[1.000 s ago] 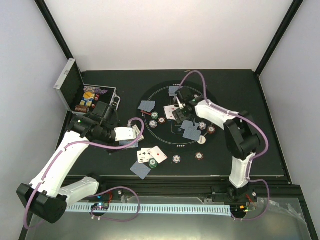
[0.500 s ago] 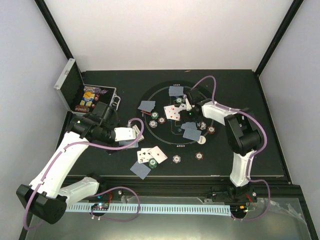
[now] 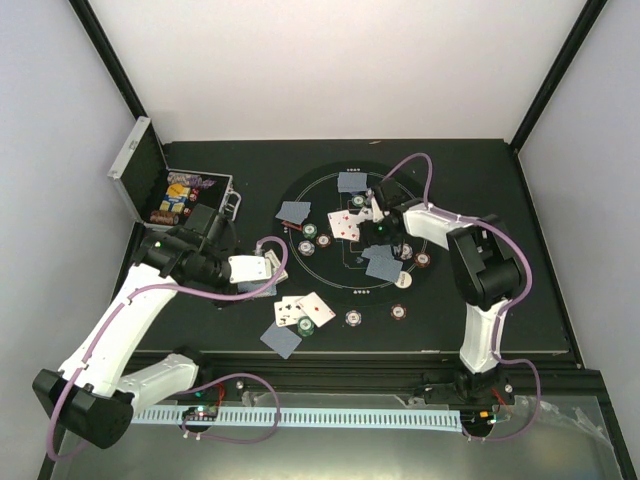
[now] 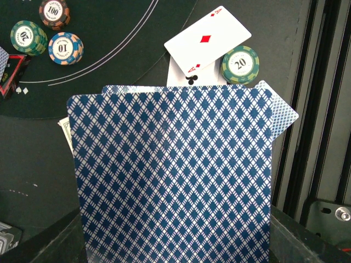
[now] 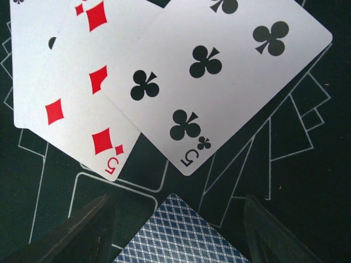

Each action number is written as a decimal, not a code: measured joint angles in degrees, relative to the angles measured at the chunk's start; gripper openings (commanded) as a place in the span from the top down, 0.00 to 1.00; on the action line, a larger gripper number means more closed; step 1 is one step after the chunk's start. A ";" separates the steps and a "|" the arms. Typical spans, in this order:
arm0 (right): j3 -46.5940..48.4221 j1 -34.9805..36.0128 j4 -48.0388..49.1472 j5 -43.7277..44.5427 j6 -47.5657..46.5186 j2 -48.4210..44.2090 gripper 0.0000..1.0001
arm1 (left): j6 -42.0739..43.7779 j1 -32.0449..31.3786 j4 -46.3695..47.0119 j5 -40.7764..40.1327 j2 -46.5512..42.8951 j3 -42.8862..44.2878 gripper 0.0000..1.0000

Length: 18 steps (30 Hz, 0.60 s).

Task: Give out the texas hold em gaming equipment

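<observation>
Since a second ago the right end effector (image 5: 175,231) has drawn back a little toward its own side of the round black mat (image 3: 335,272), so the face-up cards there show more plainly; the left arm has not shifted. Two of those cards, a five of diamonds (image 5: 71,82) and a five of clubs (image 5: 214,76), lie overlapped on the mat's printed lines, the clubs card on top. Just beside them lies a face-down card (image 5: 174,219), one corner pointing at the fives. The right end effector's fingers stand open on either side of that corner; I cannot tell whether they touch it. The left end effector (image 4: 173,239) is closed on the held cards (image 4: 170,175), a small stack with blue-patterned backs turned to its wrist camera, just off the mat's left rim. Beyond that stack an ace of diamonds (image 4: 207,39) lies face up over another white-faced card, with a green chip (image 4: 239,64) marked 20 just beside it and a blue-backed card (image 4: 282,115) near. Three more chips (image 4: 54,12) sit close together on the mat. On the bench (image 3: 480,300), at its far left corner, the silver case (image 3: 135,165) stands open.
</observation>
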 measured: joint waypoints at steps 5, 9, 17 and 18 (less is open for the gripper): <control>0.22 0.02 -0.09 -1.55 -0.17 0.11 0.36 | 0.00 0.00 -0.02 -0.15 -0.37 0.00 0.98; -3.37 0.11 3.13 -2.19 0.07 -1.77 0.37 | 0.00 0.00 0.00 -0.20 -0.66 0.00 0.98; -12.98 2.97 6.95 -2.43 1.40 -8.52 0.39 | 0.00 0.00 0.00 -0.22 -0.66 0.00 0.98; -13.86 3.43 6.97 -2.40 1.66 -9.29 0.39 | 0.00 0.00 0.00 -0.22 -0.66 0.00 0.98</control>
